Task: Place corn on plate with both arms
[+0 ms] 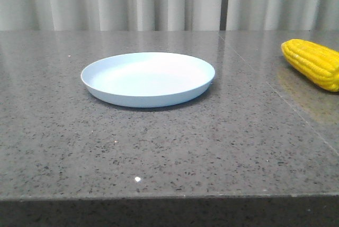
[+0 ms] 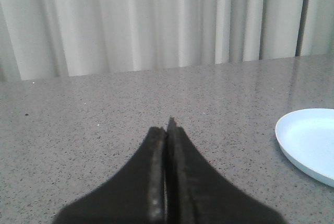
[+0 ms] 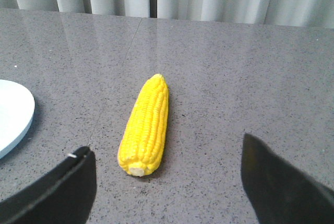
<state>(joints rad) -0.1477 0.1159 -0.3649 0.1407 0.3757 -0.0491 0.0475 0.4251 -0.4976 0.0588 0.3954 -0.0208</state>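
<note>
The front view cuts off the corn [image 1: 313,63] at its right edge and shows neither arm. On the bench [image 1: 159,147], the corn lies right of the plate [image 1: 148,79], apart from it, stub end toward the released right tool [image 3: 167,182], untouched. The left tool [image 2: 167,145] is clenched on nothing.

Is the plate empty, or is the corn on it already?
Empty. The plate shows only its bare pale inside, and the corn lies apart on the table, off to its right.
</note>
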